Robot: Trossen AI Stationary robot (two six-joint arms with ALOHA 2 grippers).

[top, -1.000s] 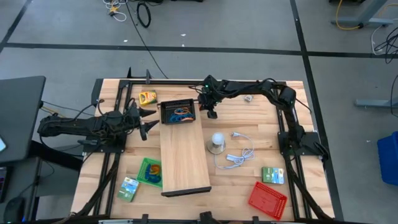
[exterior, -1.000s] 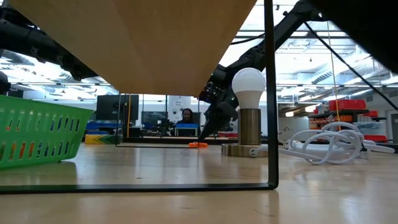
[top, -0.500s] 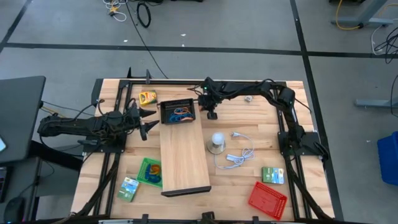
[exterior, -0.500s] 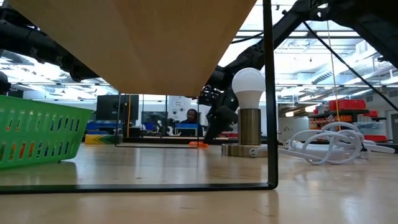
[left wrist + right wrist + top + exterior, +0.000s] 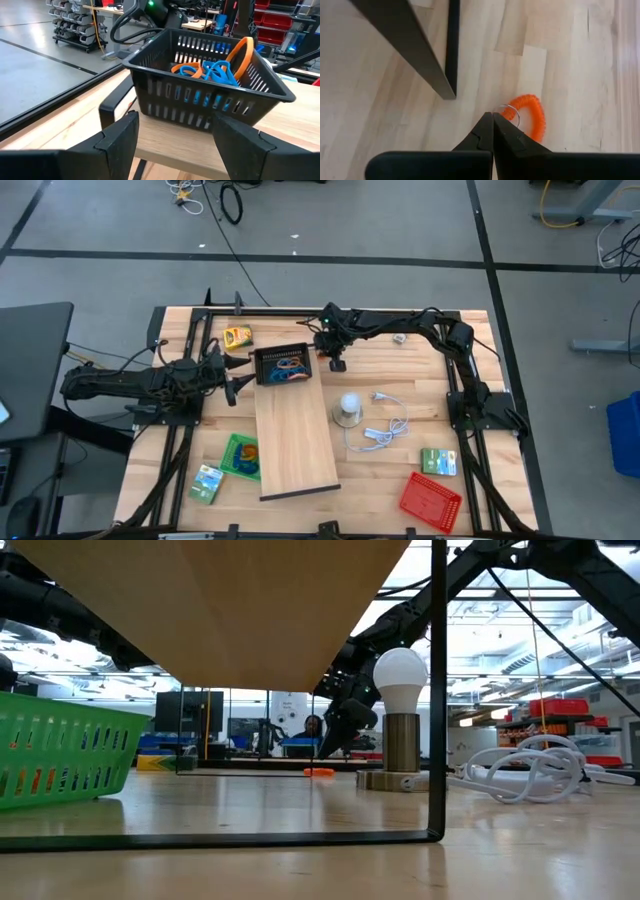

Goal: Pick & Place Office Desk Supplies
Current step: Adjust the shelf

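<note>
The right gripper (image 5: 492,116), jaws closed and empty, hangs over the orange coil band (image 5: 530,116) lying on the bench (image 5: 400,370) beside the black tray (image 5: 283,364), near the far edge; descending closed would likely push the band away, while the left gripper (image 5: 175,137) waits with jaws open.

Black mesh tray (image 5: 200,100) holds blue and orange bands (image 5: 212,70).

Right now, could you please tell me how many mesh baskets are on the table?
3. A black basket sits on the far end of the wooden board, a green basket lies left of that board, and a red basket lies at the near right corner.
</note>
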